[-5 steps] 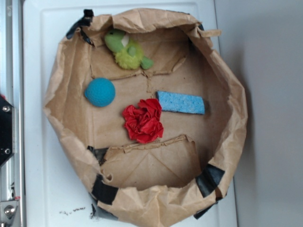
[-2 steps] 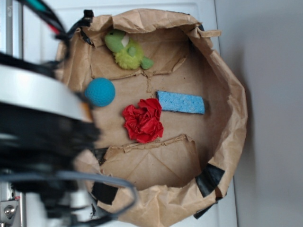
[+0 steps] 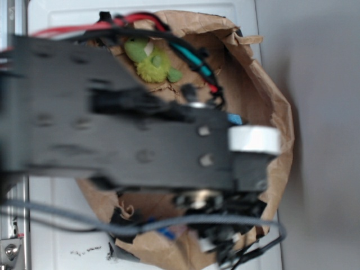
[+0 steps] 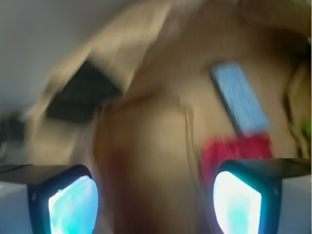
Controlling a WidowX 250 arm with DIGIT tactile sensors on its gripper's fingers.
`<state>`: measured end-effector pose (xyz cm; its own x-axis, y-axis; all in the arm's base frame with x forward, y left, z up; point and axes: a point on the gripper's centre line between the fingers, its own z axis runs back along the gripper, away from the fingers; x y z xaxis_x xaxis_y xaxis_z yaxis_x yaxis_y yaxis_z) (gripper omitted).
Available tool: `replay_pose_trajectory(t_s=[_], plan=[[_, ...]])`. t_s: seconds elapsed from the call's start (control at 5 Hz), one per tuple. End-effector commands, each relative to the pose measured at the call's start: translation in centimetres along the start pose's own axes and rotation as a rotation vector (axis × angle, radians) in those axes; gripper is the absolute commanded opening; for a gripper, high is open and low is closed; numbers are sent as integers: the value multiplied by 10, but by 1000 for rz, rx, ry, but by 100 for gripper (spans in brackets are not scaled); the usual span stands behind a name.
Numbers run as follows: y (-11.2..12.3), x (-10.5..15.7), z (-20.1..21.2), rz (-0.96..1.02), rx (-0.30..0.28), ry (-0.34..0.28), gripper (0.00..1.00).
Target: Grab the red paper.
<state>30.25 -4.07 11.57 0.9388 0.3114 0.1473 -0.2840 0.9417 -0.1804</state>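
No readable text, labels, brands or nos. anywhere. Small dark marks on the white table point(image 3: 87, 251) near the bottom edge are too tiny to read. Wrist view too blurred for any lettering.

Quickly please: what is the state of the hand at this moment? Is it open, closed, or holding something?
Hand: open and empty; its two fingers stand wide apart, with the red paper beyond them, not grasped.

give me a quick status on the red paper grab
Gripper open, jaws wide apart, nothing held. Red paper on the bag floor just above the right-side pad, untouched. Blue sponge lies right beyond it; wrist view blurred.
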Motion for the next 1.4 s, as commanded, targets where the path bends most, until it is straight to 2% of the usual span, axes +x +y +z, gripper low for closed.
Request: replay_pose_trajectory(t_s=[0.0, 0.2, 0.4, 0.6, 1.0, 1.2], plan=[[-1, 47, 8, 92, -5, -106, 100], [-1, 47, 8, 92, -5, -106, 100], [13, 37, 30, 90, 5, -72, 100], [38, 28, 34, 89, 40, -60, 100], [79, -6, 2, 8, 9, -111, 100], [85, -20, -16, -14, 15, -116, 100]])
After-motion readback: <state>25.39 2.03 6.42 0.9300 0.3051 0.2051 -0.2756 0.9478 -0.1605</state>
